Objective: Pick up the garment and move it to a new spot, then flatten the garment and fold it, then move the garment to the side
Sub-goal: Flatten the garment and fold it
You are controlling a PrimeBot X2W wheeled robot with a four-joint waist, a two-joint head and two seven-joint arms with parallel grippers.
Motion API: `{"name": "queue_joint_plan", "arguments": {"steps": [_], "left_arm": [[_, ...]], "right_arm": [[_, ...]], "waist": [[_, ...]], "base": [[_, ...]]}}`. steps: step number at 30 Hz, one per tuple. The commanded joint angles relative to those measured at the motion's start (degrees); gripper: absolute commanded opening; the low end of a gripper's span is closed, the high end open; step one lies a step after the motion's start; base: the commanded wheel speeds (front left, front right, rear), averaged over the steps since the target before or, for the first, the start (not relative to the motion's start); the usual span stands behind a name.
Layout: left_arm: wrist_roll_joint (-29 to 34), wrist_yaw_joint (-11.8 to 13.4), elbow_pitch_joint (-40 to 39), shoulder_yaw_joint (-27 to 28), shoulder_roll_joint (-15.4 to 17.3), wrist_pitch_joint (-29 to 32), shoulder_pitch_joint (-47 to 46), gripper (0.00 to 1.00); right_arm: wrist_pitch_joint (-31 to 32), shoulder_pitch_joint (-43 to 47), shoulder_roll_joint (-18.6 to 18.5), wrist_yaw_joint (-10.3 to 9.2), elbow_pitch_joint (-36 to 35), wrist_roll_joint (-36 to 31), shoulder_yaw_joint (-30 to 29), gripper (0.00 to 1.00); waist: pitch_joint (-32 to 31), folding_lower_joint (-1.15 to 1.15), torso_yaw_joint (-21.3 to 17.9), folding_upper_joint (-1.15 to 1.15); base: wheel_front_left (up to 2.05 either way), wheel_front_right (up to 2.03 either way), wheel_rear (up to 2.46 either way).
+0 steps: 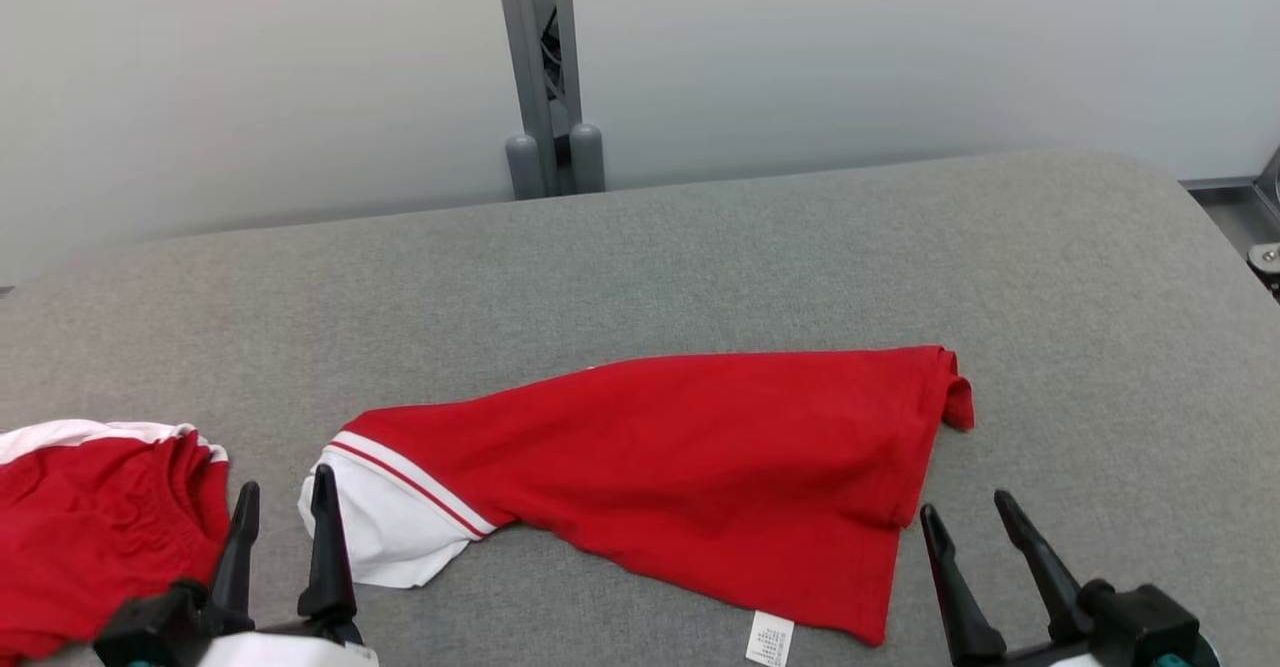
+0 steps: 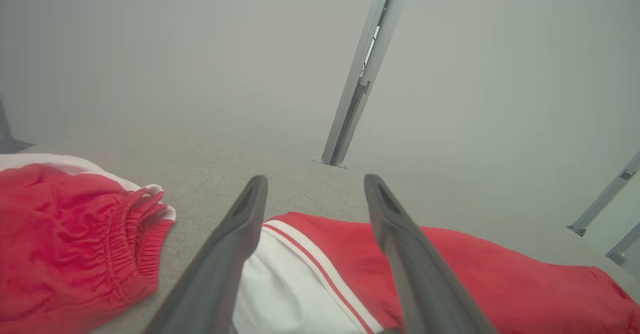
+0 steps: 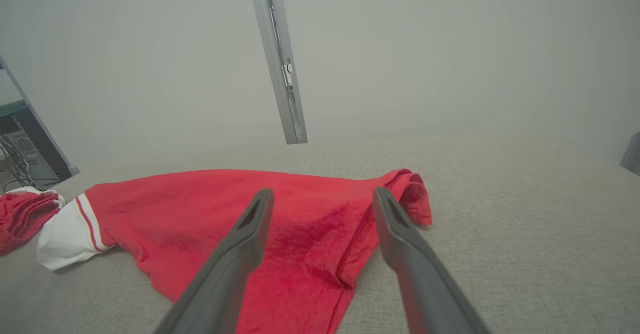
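A red short-sleeved fabric garment (image 1: 700,467) is spread across the grey upholstered surface (image 1: 700,267), mostly flat, with its far right corner bunched up. A white sleeve end with a thin red stripe (image 1: 385,527) is seen at the garment's left end, and a small white care label (image 1: 769,639) at its near edge.

The left gripper (image 1: 285,482) is found just beside the garment's white sleeve end, on its left; its two dark fingers are held wide apart and nothing is gripped between them. In the left wrist view the left gripper (image 2: 316,180) is seen over the sleeve end (image 2: 285,294), with the red body of the garment (image 2: 500,284) stretching away to that view's right.

The right gripper (image 1: 964,503) is placed just beside the garment's near right edge, its fingers likewise spread wide and empty. In the right wrist view the right gripper (image 3: 322,192) is aimed over the garment's (image 3: 200,209) hemmed right edge.

A second, crumpled red and white fabric garment (image 1: 90,537) lies apart from the garment, beyond its left end. A grey metal post (image 1: 540,77) stands behind the garment, past the far edge of the surface, against a pale wall (image 1: 900,47).
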Motion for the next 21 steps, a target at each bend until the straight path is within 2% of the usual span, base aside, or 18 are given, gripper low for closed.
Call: {"name": "queue_joint_plan", "arguments": {"steps": [1, 9, 21], "left_arm": [[1.0, -0.1, -0.5, 0.4, 0.2, -0.3, 0.3, 1.00], [9.2, -2.1, -6.2, 2.3, -1.5, -0.2, 5.7, 1.00], [10.8, 0.5, -6.3, 0.7, -1.5, -0.2, 6.8, 1.00]], "right_arm": [[-0.1, 0.4, -0.3, 0.00, 0.0, -0.7, 0.0, 1.00], [-0.1, 4.6, -0.3, 0.00, -0.9, -1.9, 0.2, 1.00], [0.0, 3.6, -0.3, 0.00, 0.1, -1.2, 1.4, 1.00]], "waist": [[-0.7, 0.00, 0.6, 0.00], [-2.8, 0.00, 1.5, 0.00], [-4.3, 0.00, 0.7, 0.00]], "base": [[0.00, 0.00, 0.00], [0.00, 0.00, 0.00], [0.00, 0.00, 0.00]]}}
